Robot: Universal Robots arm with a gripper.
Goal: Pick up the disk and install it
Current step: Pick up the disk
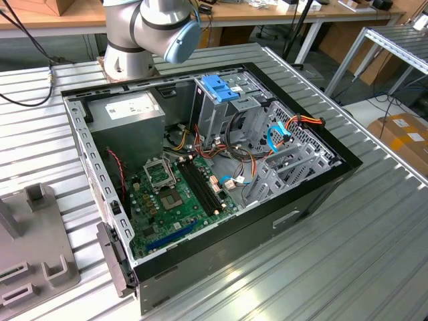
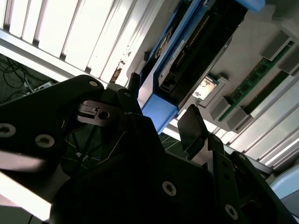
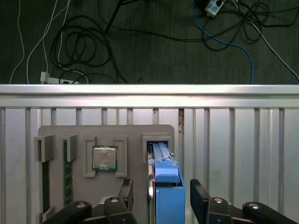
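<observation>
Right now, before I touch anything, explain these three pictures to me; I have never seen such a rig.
The machine is a robot arm at a ribbed metal table. The exterior view, from a camera off the arm, shows an open computer case lying on it. Both wrist views come from cameras riding on the arm. The first wrist view looks onto a grey holder carrying a processor chip, memory sticks and the disk, blue-railed, standing on edge in a slot. The pincer is open, one finger each side of the disk, so nothing is held.

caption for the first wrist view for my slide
Gripper with open jaws straddling the blue-railed disk, which stands on edge in a grey fixture tray.
</observation>
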